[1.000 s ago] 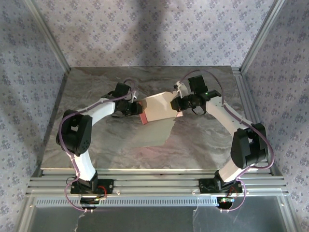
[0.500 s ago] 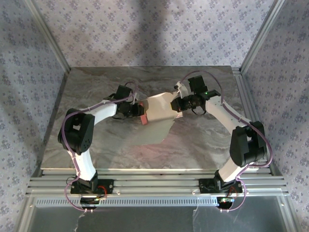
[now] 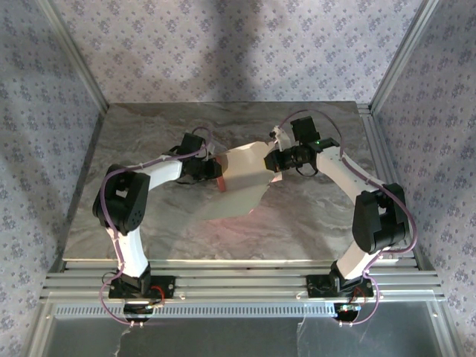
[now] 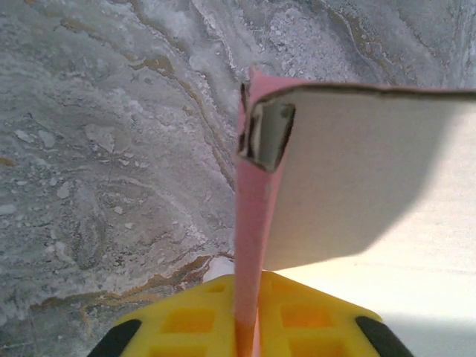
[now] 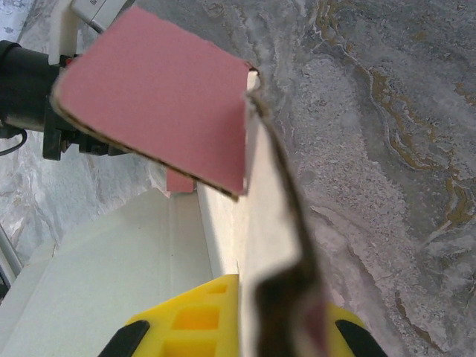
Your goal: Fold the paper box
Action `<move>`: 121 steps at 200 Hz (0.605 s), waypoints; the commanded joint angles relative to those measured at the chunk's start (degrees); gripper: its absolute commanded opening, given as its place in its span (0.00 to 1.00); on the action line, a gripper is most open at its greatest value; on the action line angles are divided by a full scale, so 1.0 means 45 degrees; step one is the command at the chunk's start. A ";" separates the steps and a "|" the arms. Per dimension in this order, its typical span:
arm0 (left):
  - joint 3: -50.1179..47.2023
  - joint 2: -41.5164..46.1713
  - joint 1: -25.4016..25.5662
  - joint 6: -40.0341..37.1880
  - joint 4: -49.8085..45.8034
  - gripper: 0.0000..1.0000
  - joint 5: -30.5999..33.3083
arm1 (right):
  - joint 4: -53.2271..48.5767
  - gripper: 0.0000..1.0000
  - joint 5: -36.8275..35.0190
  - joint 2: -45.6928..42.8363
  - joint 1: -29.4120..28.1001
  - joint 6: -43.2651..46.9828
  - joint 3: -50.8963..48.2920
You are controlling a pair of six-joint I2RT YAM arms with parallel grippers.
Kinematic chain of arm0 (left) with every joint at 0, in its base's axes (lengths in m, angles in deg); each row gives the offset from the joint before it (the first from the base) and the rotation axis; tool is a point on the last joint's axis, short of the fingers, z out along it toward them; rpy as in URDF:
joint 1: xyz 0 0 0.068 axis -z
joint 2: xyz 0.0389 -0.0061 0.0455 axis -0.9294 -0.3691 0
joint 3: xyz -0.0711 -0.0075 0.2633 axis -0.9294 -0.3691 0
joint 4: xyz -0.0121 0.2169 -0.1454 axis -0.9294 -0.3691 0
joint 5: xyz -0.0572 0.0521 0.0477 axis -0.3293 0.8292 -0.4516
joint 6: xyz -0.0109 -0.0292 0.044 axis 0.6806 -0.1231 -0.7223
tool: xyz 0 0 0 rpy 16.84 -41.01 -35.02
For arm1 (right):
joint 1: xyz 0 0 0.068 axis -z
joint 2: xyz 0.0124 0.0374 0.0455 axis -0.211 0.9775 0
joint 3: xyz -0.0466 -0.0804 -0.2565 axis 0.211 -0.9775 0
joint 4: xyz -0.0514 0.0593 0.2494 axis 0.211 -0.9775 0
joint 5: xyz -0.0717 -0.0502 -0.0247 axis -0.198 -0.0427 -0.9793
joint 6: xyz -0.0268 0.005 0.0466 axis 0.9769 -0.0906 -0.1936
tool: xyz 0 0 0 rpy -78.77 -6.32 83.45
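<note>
The paper box [image 3: 242,175] was above the bench [image 3: 320,223], between the left gripper [image 4: 248,305], pinched shut on its pink side flap, and the right gripper [image 5: 249,301], shut on the opposite edge — so an uneven pull or twist could probably tear the thin card or slip a flap free.

— Where does the top camera look from?
— High behind the arm bases, facing down over the whole desk [image 3: 297,230].
— And the wrist ones?
— Each looks along its arm, past the left gripper [image 4: 248,312] or right gripper [image 5: 286,320], very near the paper box [image 4: 372,171]; both share its sheet and the marbled desk.
</note>
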 commanded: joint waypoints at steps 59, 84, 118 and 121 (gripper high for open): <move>0.0174 -0.0259 0.0390 0.0244 -0.0337 0.12 0.1044 | -0.0258 0.00 0.0123 0.0208 -0.0049 -0.0032 0.0093; 0.0411 -0.0343 0.0538 0.0127 -0.0883 0.09 0.1579 | -0.0237 0.00 0.0143 0.0217 -0.0053 -0.0024 0.0097; 0.0690 -0.0413 0.0665 0.0327 -0.1738 0.03 0.2704 | -0.0218 0.00 0.0092 0.0234 -0.0044 -0.0019 0.0092; 0.0700 -0.0415 0.0686 0.0334 -0.1746 0.03 0.2722 | -0.0211 0.00 0.0082 0.0235 -0.0053 -0.0018 0.0097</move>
